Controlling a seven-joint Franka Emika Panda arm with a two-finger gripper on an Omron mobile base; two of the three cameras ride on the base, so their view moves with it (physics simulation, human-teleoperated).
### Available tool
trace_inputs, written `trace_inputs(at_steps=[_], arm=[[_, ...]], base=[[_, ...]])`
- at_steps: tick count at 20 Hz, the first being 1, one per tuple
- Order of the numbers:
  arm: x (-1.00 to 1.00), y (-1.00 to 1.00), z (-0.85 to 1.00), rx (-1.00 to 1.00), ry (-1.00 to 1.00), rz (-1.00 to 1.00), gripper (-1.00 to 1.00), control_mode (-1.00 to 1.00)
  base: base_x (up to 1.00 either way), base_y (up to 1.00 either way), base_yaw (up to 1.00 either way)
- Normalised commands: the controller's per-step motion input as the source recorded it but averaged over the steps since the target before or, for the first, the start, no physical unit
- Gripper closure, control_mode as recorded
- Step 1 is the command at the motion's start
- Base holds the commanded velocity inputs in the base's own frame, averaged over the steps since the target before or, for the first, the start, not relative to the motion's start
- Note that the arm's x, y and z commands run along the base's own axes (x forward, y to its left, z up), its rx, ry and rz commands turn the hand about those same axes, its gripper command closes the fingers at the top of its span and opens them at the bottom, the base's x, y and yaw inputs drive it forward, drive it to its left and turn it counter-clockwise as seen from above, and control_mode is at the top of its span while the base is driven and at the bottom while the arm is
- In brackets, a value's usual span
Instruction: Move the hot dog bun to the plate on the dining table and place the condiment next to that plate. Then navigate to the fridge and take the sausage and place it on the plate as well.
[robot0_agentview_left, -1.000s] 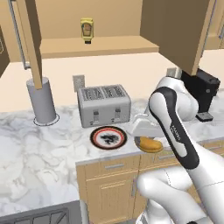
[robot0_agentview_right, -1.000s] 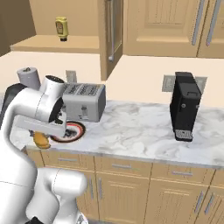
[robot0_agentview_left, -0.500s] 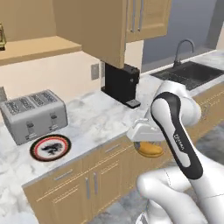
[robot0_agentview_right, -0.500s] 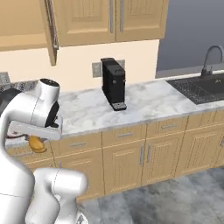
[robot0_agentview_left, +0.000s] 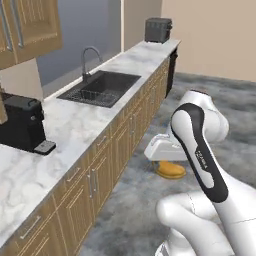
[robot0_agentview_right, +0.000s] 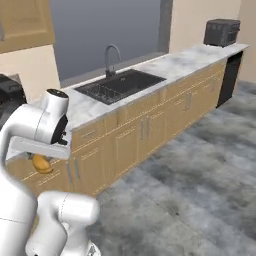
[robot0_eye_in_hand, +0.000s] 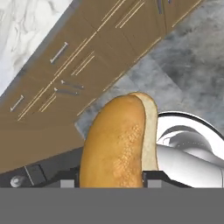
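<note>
So the claw (robot0_eye_in_hand: 111, 181) is clamped on the bun (robot0_eye_in_hand: 117, 142), jaws pinched in on its sides. In the hand view the bun sticks straight out past the tips, golden crust with the paler cut edge along one side. From the base views the bun (robot0_agentview_left: 170, 170) hangs low under the white hand, tucked in close to the robot's body over the grey floor (robot0_agentview_left: 135, 200). My guess is it's carried down and close like that so it doesn't swing or slip while the base is on its way to the dining table.

Next out is the counter (robot0_agentview_left: 75, 135), a marble run over wooden cabinets (robot0_agentview_right: 130, 145). There's a black coffee machine (robot0_agentview_left: 22, 130) on the near end, a dark sink (robot0_agentview_left: 102, 87) with a faucet (robot0_agentview_right: 112, 55) mid-way, and some dark boxy appliance (robot0_agentview_left: 159, 30) at the far end, too small to tell what.

The fingertips are mostly hidden behind the bun, so I can't see how deep the grip goes.
</note>
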Motion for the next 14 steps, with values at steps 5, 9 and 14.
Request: trace_inputs(at_steps=[5, 9, 14], arm=[[0.0, 0.0, 0.0, 0.0, 0.0, 0.0, 1.0, 1.0], [0.0, 0.0, 0.0, 0.0, 0.0, 0.0, 1.0, 1.0], [0.0, 0.0, 0.0, 0.0, 0.0, 0.0, 1.0, 1.0]], base=[[0.12, -0.86, -0.81], [0.14, -0.68, -0.84], [0.23, -0.5, -0.83]])
